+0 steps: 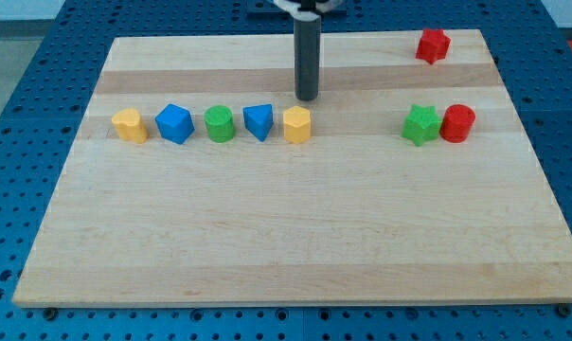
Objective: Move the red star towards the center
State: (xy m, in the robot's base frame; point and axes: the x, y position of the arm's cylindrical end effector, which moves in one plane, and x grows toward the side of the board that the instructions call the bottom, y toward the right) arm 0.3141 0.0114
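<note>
The red star lies near the view's top right corner of the wooden board. My tip is at the end of the dark rod, near the board's middle top. It stands just above the yellow hexagon block and far to the left of the red star, touching no block.
A row lies along the view's left: yellow block, blue block, green cylinder, blue block, then the yellow hexagon. At the right, a green star sits beside a red cylinder.
</note>
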